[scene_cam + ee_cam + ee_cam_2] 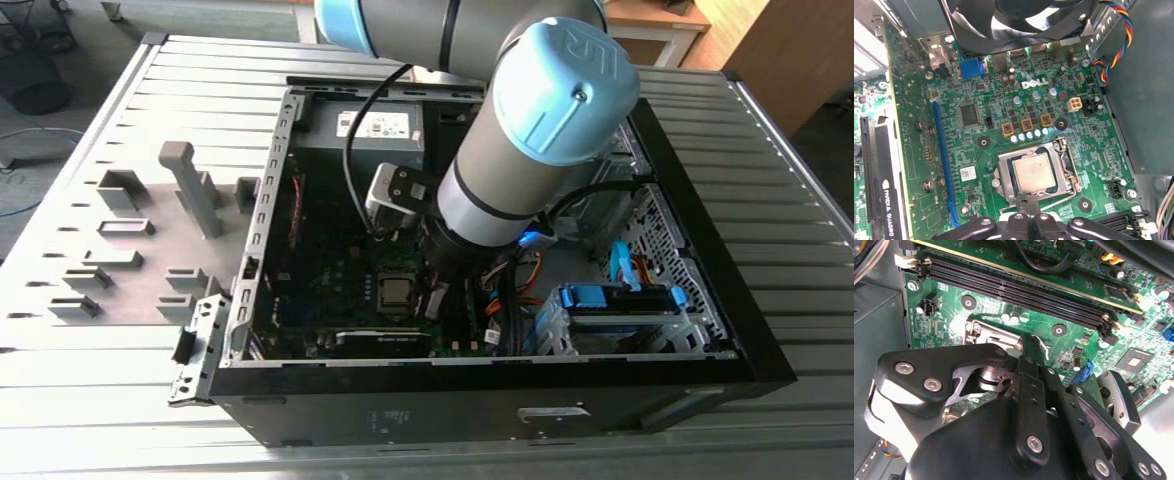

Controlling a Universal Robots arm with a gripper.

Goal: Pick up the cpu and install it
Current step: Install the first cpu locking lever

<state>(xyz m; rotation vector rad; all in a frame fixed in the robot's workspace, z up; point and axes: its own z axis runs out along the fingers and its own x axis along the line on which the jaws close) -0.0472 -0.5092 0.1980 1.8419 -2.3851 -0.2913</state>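
We saw the cpu [1033, 172] lying flat in its socket on the green motherboard [1019, 107], its silvery top facing up and the metal socket frame [1066, 170] around it, with a thin wire lever along one side. In the exterior view the same chip [396, 292] showed as a small grey square low in the open computer case [667, 330], just beside the arm's lower end. The gripper [1027, 212] hung right above one edge of the socket, and its black fingers [1030, 204] met in a narrow tip over the frame; they looked closed together with nothing between them, and they did not hold the chip. In the second wrist view the gripper's black linkage [1024, 405] stood over the socket, near the long dark memory slots [1019, 287]. A black fan [1019, 22] sat at the far end of the board, and a graphics card [884, 195] stood well apart from the socket. The case lay on a ribbed metal counter [120, 400], and grey holder blocks [127, 235] stood on it toward the exterior view's left.
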